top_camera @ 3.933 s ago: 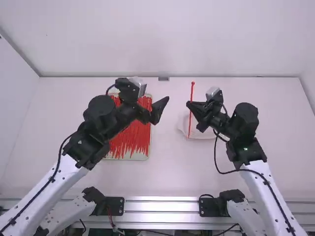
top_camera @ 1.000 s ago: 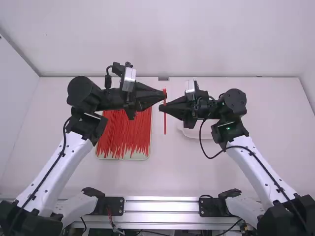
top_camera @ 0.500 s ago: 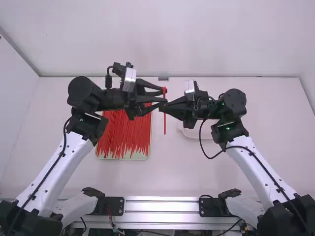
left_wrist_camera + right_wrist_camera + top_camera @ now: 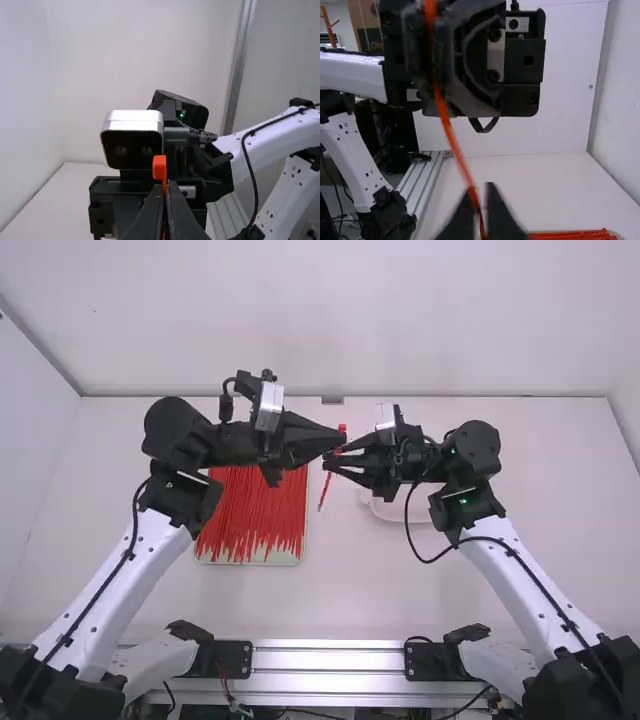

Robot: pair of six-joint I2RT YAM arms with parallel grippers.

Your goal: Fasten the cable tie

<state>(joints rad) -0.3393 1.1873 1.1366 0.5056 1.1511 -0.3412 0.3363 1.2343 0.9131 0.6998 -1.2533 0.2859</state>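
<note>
The high camera looks forward and down from above and behind onto the flat white table [image 4: 400, 565], while the two wrist cameras face each other at close range, all three sharing the thin red plastic cable tie [image 4: 323, 495] between the black left gripper [image 4: 338, 444] and black right gripper [image 4: 335, 459].

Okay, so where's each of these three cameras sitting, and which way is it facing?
High view: fixed above and behind the arms, looking forward and down at the table; both arms show, left hand and right hand meeting at the cable tie.
Left wrist view: on the left wrist, facing the right hand head-on; its own fingers show.
Right wrist view: on the right wrist, facing the left hand; its own fingers show.
Shared: all three show the cable tie.
</note>
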